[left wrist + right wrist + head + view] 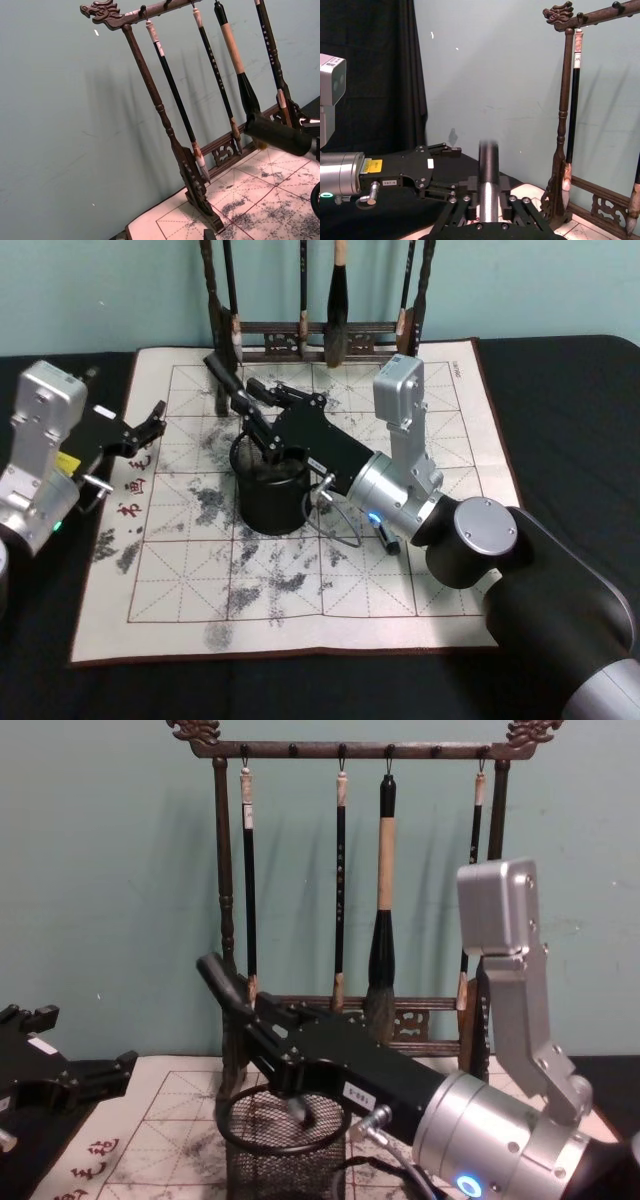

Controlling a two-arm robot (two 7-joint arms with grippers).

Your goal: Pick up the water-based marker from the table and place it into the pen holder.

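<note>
The water-based marker [222, 378] is a dark stick, tilted, with my right gripper [257, 418] shut on it. It hangs just above the pen holder [268, 495], a round black mesh cup standing on the calligraphy mat. From the chest the marker [222, 982] juts up and left out of the right gripper [262, 1020], over the pen holder's rim [285, 1140]. The right wrist view has the marker [488, 170] upright between the fingers. In the left wrist view the marker [277, 135] is a dark cylinder. My left gripper [148, 428] rests open at the mat's left edge, holding nothing.
A tall dark wooden brush rack [320, 335] hung with several calligraphy brushes stands at the mat's far edge, just behind the holder. A small dark object [388, 538] lies on the ink-stained mat [300, 610] beside my right arm. Black cloth surrounds the mat.
</note>
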